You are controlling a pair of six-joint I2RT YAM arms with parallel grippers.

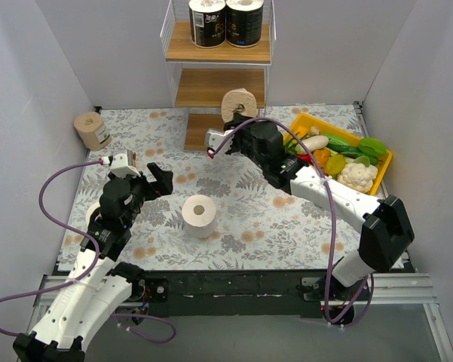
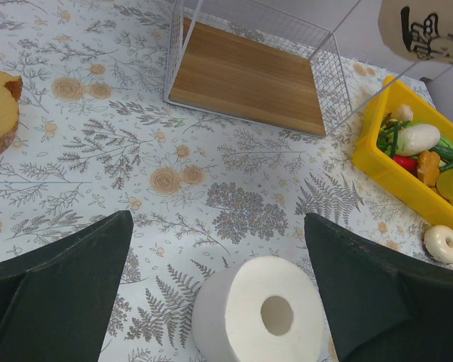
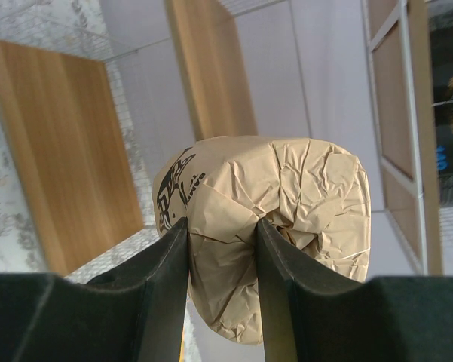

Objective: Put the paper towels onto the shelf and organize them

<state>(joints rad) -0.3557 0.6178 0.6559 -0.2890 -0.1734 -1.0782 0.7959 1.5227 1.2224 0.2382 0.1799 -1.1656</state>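
The shelf [image 1: 220, 75] stands at the back, with two black-wrapped rolls [image 1: 207, 21] on its top board. My right gripper [image 1: 240, 119] is shut on a tan-wrapped roll [image 1: 238, 104] and holds it in the air in front of the shelf's lower tiers. In the right wrist view the fingers pinch the crumpled roll [image 3: 286, 211], with the shelf's boards [image 3: 53, 151] behind. A white roll [image 1: 200, 215] stands on end mid-table. My left gripper [image 1: 147, 172] is open to its left. In the left wrist view the white roll [image 2: 260, 313] shows low between its fingers. A second tan roll [image 1: 92, 130] stands far left.
A yellow tray [image 1: 383, 172] of vegetables with a white cauliflower [image 1: 358, 177] sits at the right, also in the left wrist view [image 2: 384, 162]. A small white round piece [image 2: 443, 243] lies on the cloth beside it. Grey walls close in the table.
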